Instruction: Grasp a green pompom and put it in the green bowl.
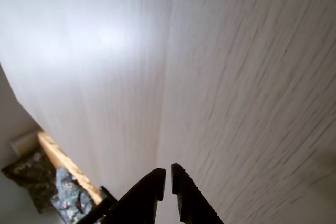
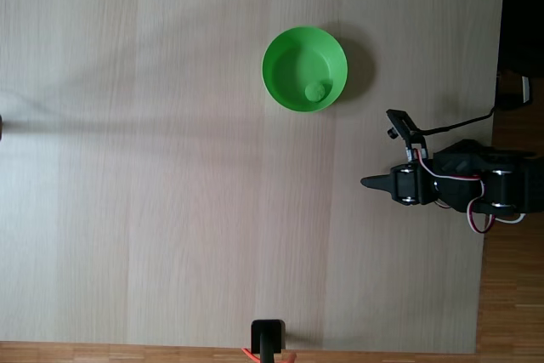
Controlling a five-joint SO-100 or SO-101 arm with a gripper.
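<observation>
In the fixed view the green bowl (image 2: 293,44) stands on the pale wooden table, right of centre toward the top. The green pompom (image 2: 318,91) lies inside it, near the lower right wall. My gripper (image 2: 366,182) sits well below and to the right of the bowl, pointing left, apart from it. The wrist view shows the two black fingers (image 1: 149,190) rising from the bottom edge over bare table. My gripper (image 1: 168,174) is shut, with only a thin slit between the tips and nothing held.
The arm's base and cables (image 2: 497,189) sit at the table's right edge, with wooden floor beyond. A small black object (image 2: 268,336) stands at the table's bottom edge. In the wrist view the table edge (image 1: 65,166) and patterned fabric (image 1: 31,174) appear lower left.
</observation>
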